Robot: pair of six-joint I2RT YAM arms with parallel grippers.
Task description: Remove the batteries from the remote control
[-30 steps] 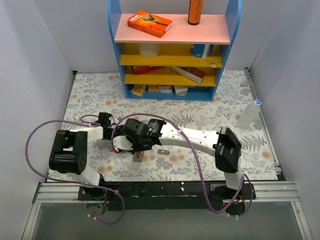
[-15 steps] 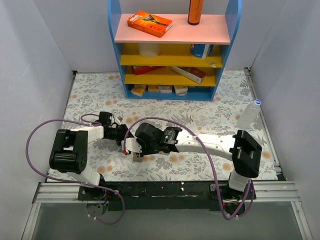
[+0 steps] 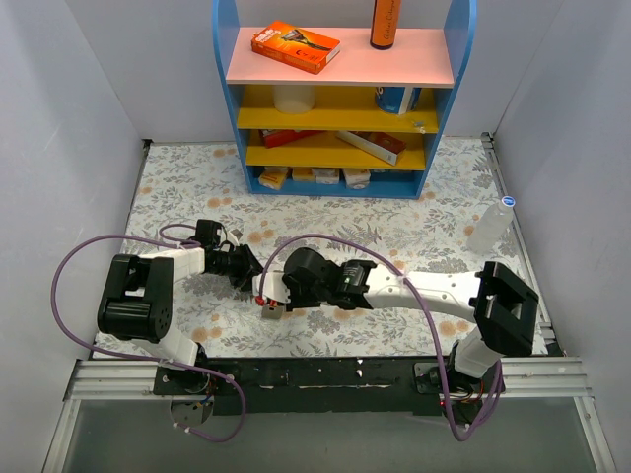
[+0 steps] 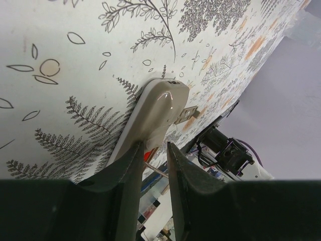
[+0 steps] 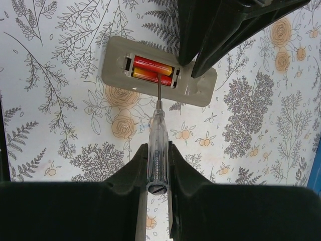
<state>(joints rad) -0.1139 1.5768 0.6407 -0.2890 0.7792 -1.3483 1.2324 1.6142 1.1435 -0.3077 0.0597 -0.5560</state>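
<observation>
So closest to the arm bases, the right pincer is clenched on the clear handle of a screwdriver. The metal tip points away from it and sits right at the edge of the battery bay. The remote lies flat on the flowery surface with its back up and the bay open. Both red batteries are in there, side by side. The tip touches the nearer one, as far as I can tell.

On the remote's other end the left pincer is grasping the body. From its own camera you can see a little grey plate just beside the remote's far end.

Further back a plastic bottle stands near the right wall, and at the very back stands the blue shelf with an orange box on top.
</observation>
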